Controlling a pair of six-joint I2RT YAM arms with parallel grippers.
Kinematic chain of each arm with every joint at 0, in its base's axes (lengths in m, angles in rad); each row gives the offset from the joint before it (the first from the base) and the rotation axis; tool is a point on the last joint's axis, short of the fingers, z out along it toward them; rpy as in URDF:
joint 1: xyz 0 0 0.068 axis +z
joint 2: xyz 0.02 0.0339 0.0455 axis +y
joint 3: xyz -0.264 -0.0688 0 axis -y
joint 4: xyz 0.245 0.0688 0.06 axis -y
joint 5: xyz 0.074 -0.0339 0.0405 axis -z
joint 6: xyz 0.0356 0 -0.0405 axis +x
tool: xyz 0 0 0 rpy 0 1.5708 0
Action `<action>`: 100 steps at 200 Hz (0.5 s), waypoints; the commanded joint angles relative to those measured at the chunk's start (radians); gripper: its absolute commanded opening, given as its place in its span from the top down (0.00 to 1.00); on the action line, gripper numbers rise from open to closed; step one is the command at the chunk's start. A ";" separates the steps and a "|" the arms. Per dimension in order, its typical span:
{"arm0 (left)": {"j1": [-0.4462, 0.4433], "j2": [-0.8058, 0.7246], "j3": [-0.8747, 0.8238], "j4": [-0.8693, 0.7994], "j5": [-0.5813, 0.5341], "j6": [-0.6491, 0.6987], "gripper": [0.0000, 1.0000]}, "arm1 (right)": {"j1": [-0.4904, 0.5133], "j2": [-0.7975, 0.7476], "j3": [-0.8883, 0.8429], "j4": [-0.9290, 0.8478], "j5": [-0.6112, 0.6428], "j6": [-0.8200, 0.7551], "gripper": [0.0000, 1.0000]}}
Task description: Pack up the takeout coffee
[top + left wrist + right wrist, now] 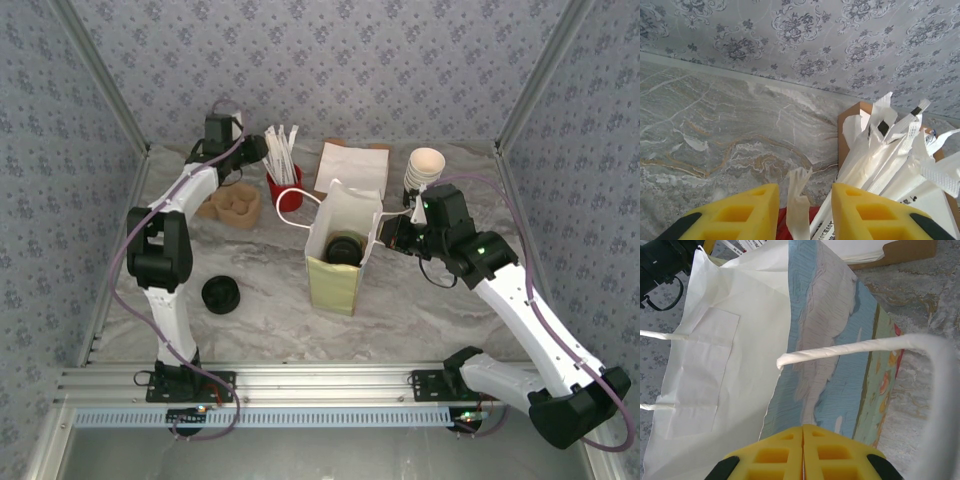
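Note:
The white-and-yellow paper bag (338, 280) stands open at mid-table. Inside it sits the takeout coffee (343, 250), a dark cup under a black lid, seen from above. My right gripper (392, 233) is shut beside the bag's right rim. In the right wrist view the bag's wall (840, 355) passes behind the closed yellow fingers of that gripper (802, 428). My left gripper (256, 150) hovers at the back over the red holder (284, 190) of white sticks. It is open (802, 200), with one wrapped stick (799, 197) standing loose between the fingers.
A round black lid-like object (220, 295) lies on the table at front left. A brown pulp cup carrier (230, 207) sits behind it. A stack of pale cups (424, 166) and a brown box of napkins (352, 165) stand at the back. The bag's string handle (940, 390) loops beside the right gripper.

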State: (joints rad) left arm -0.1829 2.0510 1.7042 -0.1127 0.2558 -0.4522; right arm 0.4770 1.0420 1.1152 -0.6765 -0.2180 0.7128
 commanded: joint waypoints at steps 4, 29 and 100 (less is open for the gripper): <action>0.008 0.027 0.038 -0.022 0.023 0.026 0.69 | -0.008 0.001 0.005 0.006 -0.009 -0.022 0.90; 0.008 0.031 0.046 -0.028 0.022 0.027 0.73 | -0.008 0.002 0.002 0.006 -0.011 -0.024 0.90; 0.007 -0.068 -0.009 -0.023 0.005 0.053 0.89 | -0.016 0.003 -0.001 0.010 -0.012 -0.024 0.88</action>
State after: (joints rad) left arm -0.1829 2.0720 1.7126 -0.1383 0.2623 -0.4267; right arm 0.4686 1.0420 1.1152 -0.6765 -0.2188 0.7086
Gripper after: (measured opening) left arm 0.127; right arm 0.108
